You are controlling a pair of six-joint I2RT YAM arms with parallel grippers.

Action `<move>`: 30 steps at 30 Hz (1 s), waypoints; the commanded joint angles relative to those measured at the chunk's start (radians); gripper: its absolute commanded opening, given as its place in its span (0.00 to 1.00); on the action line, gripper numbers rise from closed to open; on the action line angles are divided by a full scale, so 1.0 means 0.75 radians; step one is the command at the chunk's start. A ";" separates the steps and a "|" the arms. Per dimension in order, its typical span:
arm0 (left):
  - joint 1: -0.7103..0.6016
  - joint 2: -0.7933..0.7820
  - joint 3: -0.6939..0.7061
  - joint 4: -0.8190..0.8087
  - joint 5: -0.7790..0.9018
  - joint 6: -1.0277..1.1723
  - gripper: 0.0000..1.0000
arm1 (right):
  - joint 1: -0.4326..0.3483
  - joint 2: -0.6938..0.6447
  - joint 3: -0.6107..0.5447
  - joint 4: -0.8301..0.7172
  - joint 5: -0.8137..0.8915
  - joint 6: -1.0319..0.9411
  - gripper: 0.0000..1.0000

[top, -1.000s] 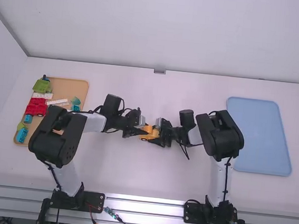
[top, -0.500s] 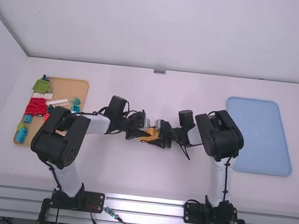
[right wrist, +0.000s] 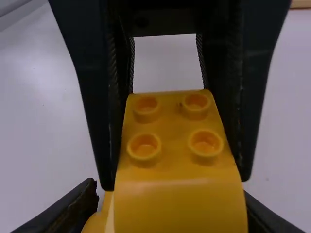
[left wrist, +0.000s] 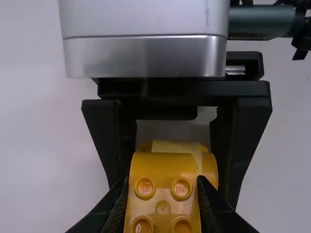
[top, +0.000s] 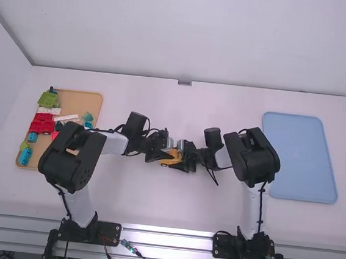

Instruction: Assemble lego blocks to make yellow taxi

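Mid-table, my left gripper (top: 163, 155) and my right gripper (top: 182, 158) face each other at a small yellow assembly (top: 171, 160). In the left wrist view a yellow studded block (left wrist: 163, 194) is clamped by my left gripper (left wrist: 163, 196), with another yellow piece (left wrist: 209, 167) just behind it, between the other arm's fingers. The right wrist view has the yellow block (right wrist: 175, 155) studs up, its rounded end nearest; my right gripper (right wrist: 170, 211) is shut on the yellow piece below and beside it. The join between the two pieces is hidden.
An orange tray (top: 80, 101) at the left holds red, green, blue and white pieces. A blue tray (top: 299, 157) lies on the right of the white table (top: 171, 209).
My left gripper has shifted slightly right, and more recently my right gripper slightly left. They now stand closer together, covering more of the yellow assembly.
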 commanded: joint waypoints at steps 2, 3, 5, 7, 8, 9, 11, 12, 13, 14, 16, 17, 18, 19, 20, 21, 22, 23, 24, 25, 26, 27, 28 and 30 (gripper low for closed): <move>-0.009 0.015 -0.011 -0.018 0.008 -0.005 0.02 | -0.007 0.018 0.031 -0.016 0.023 -0.007 0.50; -0.009 0.015 -0.012 -0.028 0.005 -0.005 0.02 | -0.006 0.018 0.039 -0.041 0.022 -0.008 0.51; -0.009 0.015 -0.012 -0.037 0.005 -0.004 0.02 | -0.005 0.018 0.060 -0.094 0.023 -0.020 0.52; -0.010 0.019 -0.012 -0.034 0.005 -0.004 0.02 | -0.005 0.018 0.072 -0.134 0.021 -0.052 0.52; -0.011 0.023 -0.012 -0.032 0.005 -0.004 0.02 | -0.005 0.018 0.082 -0.161 0.020 -0.074 0.51; -0.011 0.029 -0.012 -0.031 0.006 -0.004 0.02 | -0.005 0.018 0.091 -0.188 0.018 -0.089 0.51; -0.011 0.036 -0.012 -0.030 0.005 0.002 0.02 | -0.005 0.018 0.097 -0.204 0.017 -0.093 0.51; -0.011 0.041 -0.012 -0.031 0.006 0.007 0.02 | -0.005 0.018 0.103 -0.216 0.019 -0.092 0.51; -0.011 0.046 -0.012 -0.029 0.007 0.005 0.02 | -0.005 0.018 0.107 -0.226 0.018 -0.093 0.51; -0.011 0.054 -0.012 -0.019 0.015 0.005 0.02 | -0.005 0.018 0.111 -0.238 0.018 -0.096 0.52; -0.011 0.068 -0.011 -0.009 0.014 0.005 0.02 | 0.001 0.018 0.113 -0.247 0.020 -0.117 0.51; -0.011 0.075 -0.011 -0.006 0.014 0.004 0.02 | 0.008 0.018 0.111 -0.247 0.022 -0.117 0.51; -0.011 0.085 -0.011 0.000 0.015 0.005 0.02 | 0.014 0.018 0.111 -0.245 0.022 -0.117 0.51; -0.011 0.090 -0.011 0.001 0.016 0.005 0.02 | 0.016 0.018 0.111 -0.244 0.022 -0.118 0.51; -0.013 0.101 -0.011 0.007 0.015 0.004 0.02 | 0.016 0.018 0.112 -0.244 0.023 -0.117 0.51; -0.012 0.103 -0.011 0.010 0.015 0.003 0.02 | 0.016 0.018 0.112 -0.245 0.023 -0.117 0.51; -0.012 0.111 -0.011 0.014 0.014 -0.006 0.02 | 0.016 0.018 0.114 -0.245 0.022 -0.117 0.51; -0.012 0.114 -0.011 0.013 0.014 -0.005 0.02 | 0.014 0.018 0.114 -0.245 0.022 -0.116 0.51; -0.012 0.116 -0.011 0.009 0.014 -0.005 0.02 | 0.012 0.018 0.114 -0.245 0.022 -0.117 0.51; -0.012 0.116 -0.011 0.009 0.014 -0.005 0.02 | 0.013 0.018 0.114 -0.245 0.022 -0.117 0.51; -0.012 0.116 -0.011 0.001 0.015 -0.004 0.02 | 0.014 0.018 0.114 -0.245 0.022 -0.117 0.51; -0.015 0.116 -0.011 -0.010 0.010 0.004 0.02 | 0.014 0.018 0.114 -0.245 0.023 -0.117 0.51; -0.021 0.116 -0.011 -0.013 0.003 0.006 0.02 | 0.014 0.018 0.114 -0.245 0.022 -0.117 0.51; -0.037 0.116 -0.012 -0.023 -0.033 0.005 0.02 | 0.013 0.018 0.121 -0.246 0.022 -0.116 0.51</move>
